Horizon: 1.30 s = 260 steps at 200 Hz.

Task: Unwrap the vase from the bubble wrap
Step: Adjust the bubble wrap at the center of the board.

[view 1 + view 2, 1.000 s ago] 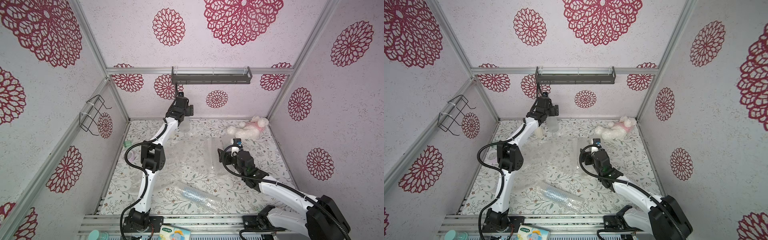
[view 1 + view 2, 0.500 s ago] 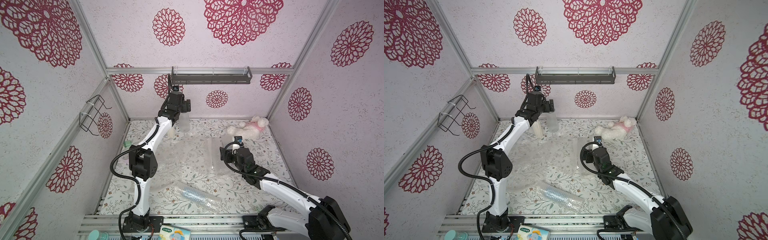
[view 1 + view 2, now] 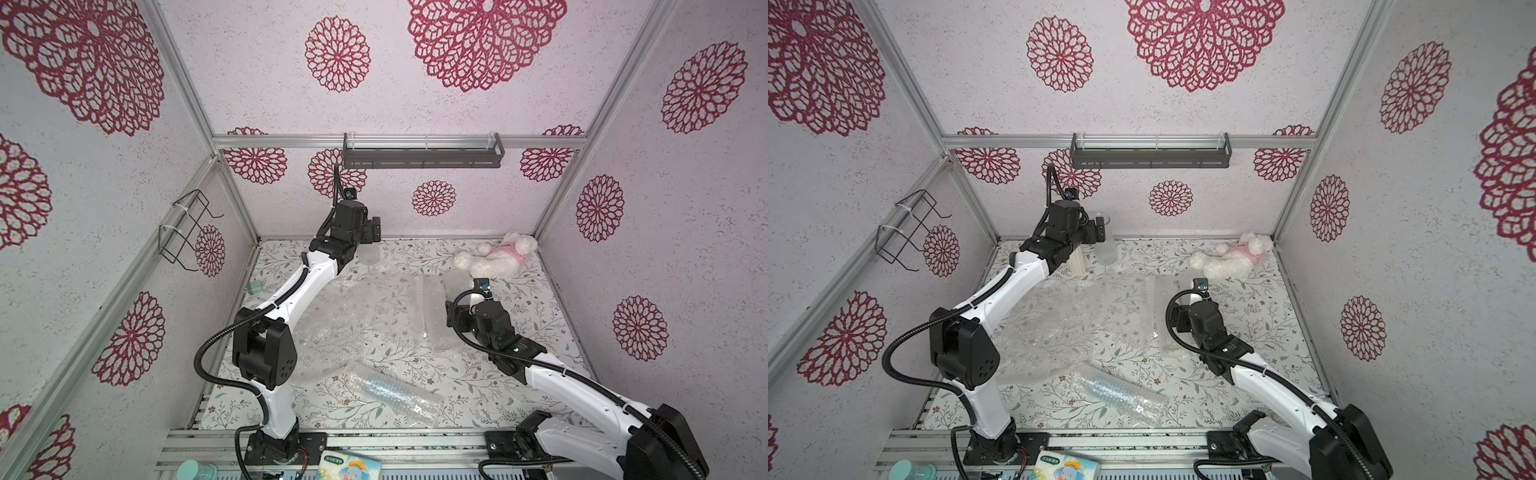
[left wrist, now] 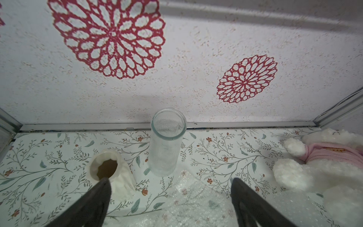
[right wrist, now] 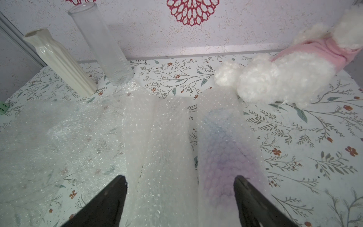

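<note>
Two bare vases stand by the back wall: a clear ribbed glass vase point(image 4: 166, 145) and a cream vase point(image 4: 112, 171). My left gripper point(image 4: 170, 182) hovers open just in front of them, holding nothing; in a top view it point(image 3: 1100, 230) is beside the glass vase point(image 3: 1105, 249). Loose bubble wrap point(image 5: 157, 137) covers the middle of the table. A purplish vase still rolled in bubble wrap point(image 5: 225, 141) lies under my right gripper point(image 5: 180, 177), which hangs open above it. Another wrapped bluish vase point(image 3: 390, 392) lies near the front.
A white plush toy in pink point(image 3: 494, 259) lies at the back right, close to the wrapped roll. A small green block point(image 3: 254, 287) sits by the left wall. A dark shelf point(image 3: 422, 156) hangs on the back wall and a wire rack point(image 3: 187, 232) on the left wall.
The left arm's elbow has swung left and toward the front while its gripper stayed by the glass vase. The right gripper barely moved.
</note>
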### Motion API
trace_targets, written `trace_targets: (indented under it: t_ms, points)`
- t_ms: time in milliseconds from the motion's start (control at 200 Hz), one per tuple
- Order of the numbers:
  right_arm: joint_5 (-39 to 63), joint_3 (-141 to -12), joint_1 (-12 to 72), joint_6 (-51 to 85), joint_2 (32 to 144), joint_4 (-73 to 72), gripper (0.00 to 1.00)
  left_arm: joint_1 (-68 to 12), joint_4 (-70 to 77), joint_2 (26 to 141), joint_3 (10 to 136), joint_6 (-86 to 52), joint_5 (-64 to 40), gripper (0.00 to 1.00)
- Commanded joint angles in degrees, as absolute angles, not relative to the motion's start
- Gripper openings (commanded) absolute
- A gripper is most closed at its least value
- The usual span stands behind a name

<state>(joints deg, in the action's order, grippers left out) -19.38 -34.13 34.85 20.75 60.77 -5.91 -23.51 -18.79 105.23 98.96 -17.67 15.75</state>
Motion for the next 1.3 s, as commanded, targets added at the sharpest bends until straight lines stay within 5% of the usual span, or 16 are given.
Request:
trace_targets:
  t_ms: [0, 896, 1296]
  points:
    - [-20.36, -34.36, 34.63, 23.06, 59.24, -4.19, 0.88, -24.37, -17.59, 102.22, 97.77, -18.29, 16.74, 0.97]
    - [-17.5, -38.88, 34.3, 24.78, 66.05, 4.34, 0.86, -29.09, -25.71, 79.48, 74.98, -23.12, 19.22, 0.97]
    - [-15.0, -42.11, 33.58, 25.75, 73.76, 6.86, 0.84, -29.02, -29.05, 76.76, 74.2, -20.81, 13.48, 0.97]
